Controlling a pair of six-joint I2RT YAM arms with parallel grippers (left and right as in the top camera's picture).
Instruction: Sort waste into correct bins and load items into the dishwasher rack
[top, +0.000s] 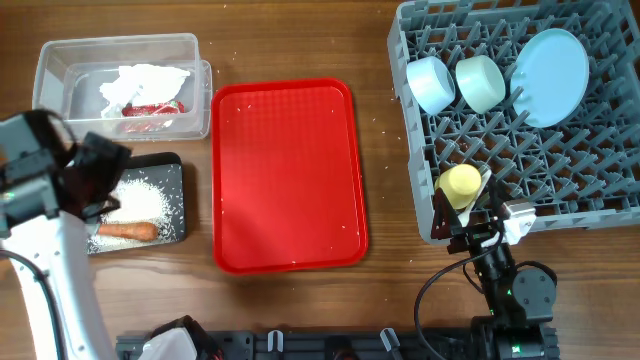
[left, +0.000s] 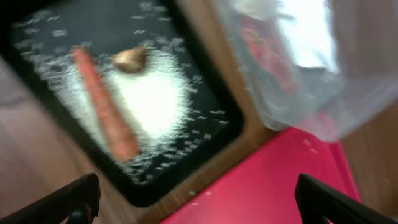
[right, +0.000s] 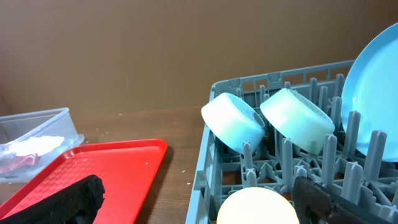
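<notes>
**Near right:** The right end effector (right: 198, 193) is seen with its jaws spread wide and nothing gripped, at the near left corner of the dishwasher rack (top: 600, 215). The small yellow cup (right: 255, 208) is lodged among the pegs in that corner. It sits between the open fingers, closer to the right one; whether it is touched cannot be told. The cup is judged light, rigid and smooth, so it is likely to slip. It would best be pinched across its wall near the rim.

**Near left:** The left end effector (left: 198, 193) is likewise held open and empty. It is held above the black tray (top: 172, 168). In the black tray, just beyond the fingers, the carrot-like stick (top: 128, 231), the rice grains (top: 145, 195) and the nut-like scrap (left: 129, 59) are gathered. The stick is judged firm and light, best taken across its middle. The rice is judged too loose to be pinched.

**Far left:** The crumpled tissue (top: 145, 82) and the red wrapper (top: 152, 108) are held in the clear tub (top: 60, 60).

**Far side of the rack:** The light-blue bowl (top: 432, 84), the pale-green bowl (top: 480, 82) and the light-blue plate (top: 550, 75) are propped on edge, well apart from both end effectors.
</notes>
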